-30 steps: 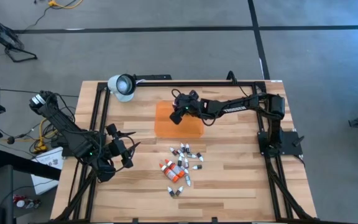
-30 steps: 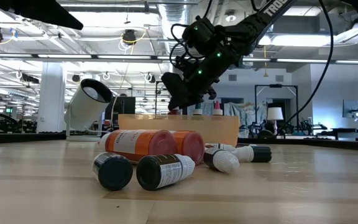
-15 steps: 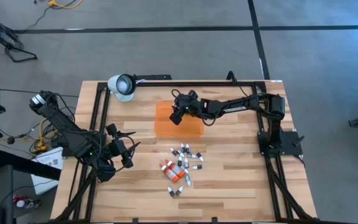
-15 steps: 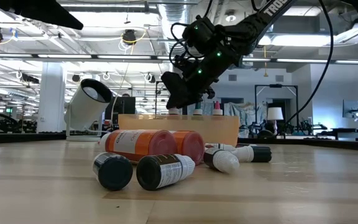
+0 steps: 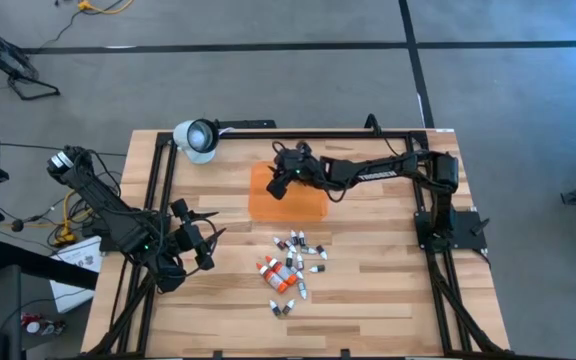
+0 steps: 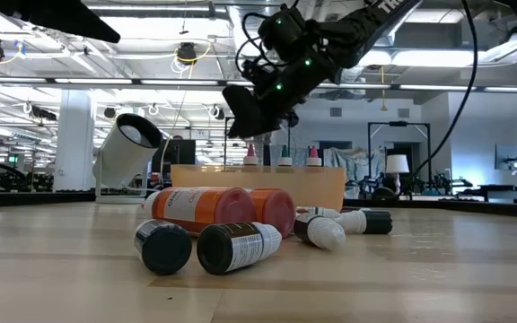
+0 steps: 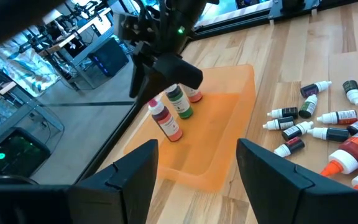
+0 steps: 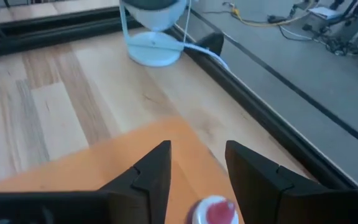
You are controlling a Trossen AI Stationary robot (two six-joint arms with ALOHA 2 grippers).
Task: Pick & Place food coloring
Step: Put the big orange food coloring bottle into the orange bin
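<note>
Our right hand (image 6: 240,121) hovers spread and empty above three upright food coloring bottles (image 7: 174,112) in the orange tray (image 5: 303,205); our left hand (image 5: 211,238), spread, waits near the counter (image 5: 368,290) edge, the loose bottles (image 5: 293,270) nearer us.

- A wooden worktop (image 5: 368,290) of pale planks carried everything, with a black metal frame (image 5: 158,190) running along its left, far and right edges.
- A flat orange tray (image 5: 308,205) lay near the far edge, roughly midway between the left and right edges.
- A white lamp (image 5: 196,138) on a round base stood at the far left corner, tilted, its round opening showing from above.
- Beyond the worktop, the grey floor (image 5: 268,80) bore dark seam lines.
- The low view showed a wide room with ceiling lights (image 6: 185,54) behind the worktop.
</note>
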